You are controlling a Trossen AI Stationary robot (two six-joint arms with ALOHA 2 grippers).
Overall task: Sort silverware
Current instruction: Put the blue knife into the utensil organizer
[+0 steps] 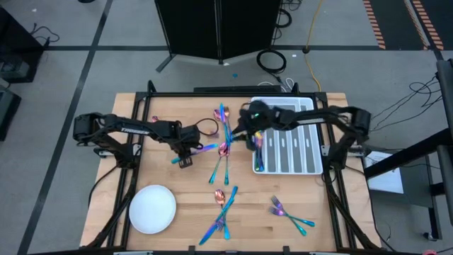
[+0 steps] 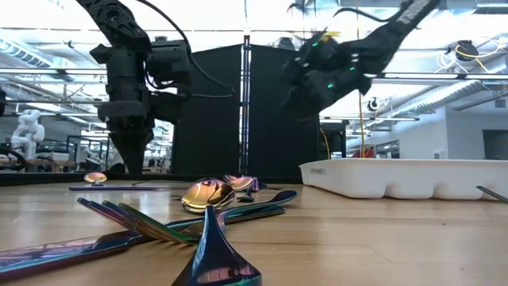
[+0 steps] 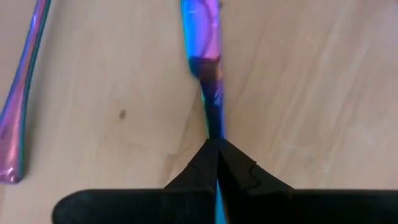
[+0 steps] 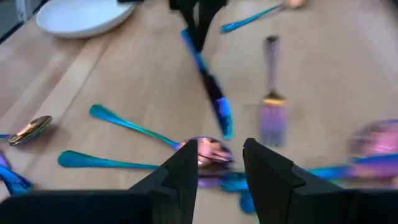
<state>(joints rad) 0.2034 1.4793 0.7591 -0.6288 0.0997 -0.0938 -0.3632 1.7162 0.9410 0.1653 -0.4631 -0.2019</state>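
Observation:
Iridescent silverware lies scattered on the wooden table: a cluster (image 1: 224, 142) at the middle, a spoon and knives (image 1: 223, 209) nearer the front, and forks (image 1: 289, 216) at the near right. My left gripper (image 1: 185, 159) points down left of centre, shut on a blue-pink knife (image 1: 203, 149). My right gripper (image 4: 221, 165) hovers open above the middle cluster, just left of the white divided tray (image 1: 303, 142). A spoon bowl (image 4: 208, 152) lies below its fingers, which hold nothing. My left gripper pinches the knife partway along, at a narrow part (image 3: 213, 127), between its two fingers, coming from above and pointing down. The knife runs out from the fingertips toward the tray, its wider end (image 3: 200, 25) away from them. Whether that far end rests on the wood, I cannot tell.
A round white plate (image 1: 152, 209) sits at the near left. The tray's slots hold a few pieces (image 1: 259, 152). More cutlery (image 1: 223, 113) lies at the far middle. Bare wood shows between the plate and the left gripper.

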